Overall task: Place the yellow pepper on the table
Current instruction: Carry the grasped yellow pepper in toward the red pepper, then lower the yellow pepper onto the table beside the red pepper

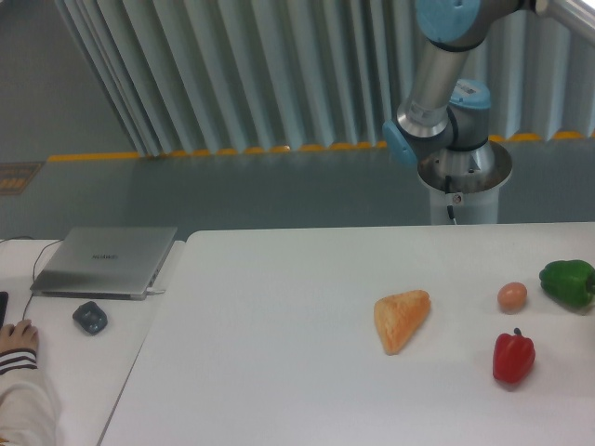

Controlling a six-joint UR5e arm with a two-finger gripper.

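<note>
Four foods lie on the table (279, 372), yet no yellow pepper shows anywhere, and the gripper is out of view too.

From the left: a person's hand, a mouse and laptop (90, 317) on a side desk, then the orange wedge (402, 320), an egg (512, 296), a red pepper (513, 357) and a green pepper (568, 282). Only the arm's (437, 74) elbow and base appear at upper right, so whether the fingers are spread or pinching the pepper cannot be told, nor where the pepper sits relative to them. Such a pepper is probably light, firm and slick; gripping across its lobed body seems safest.
</note>
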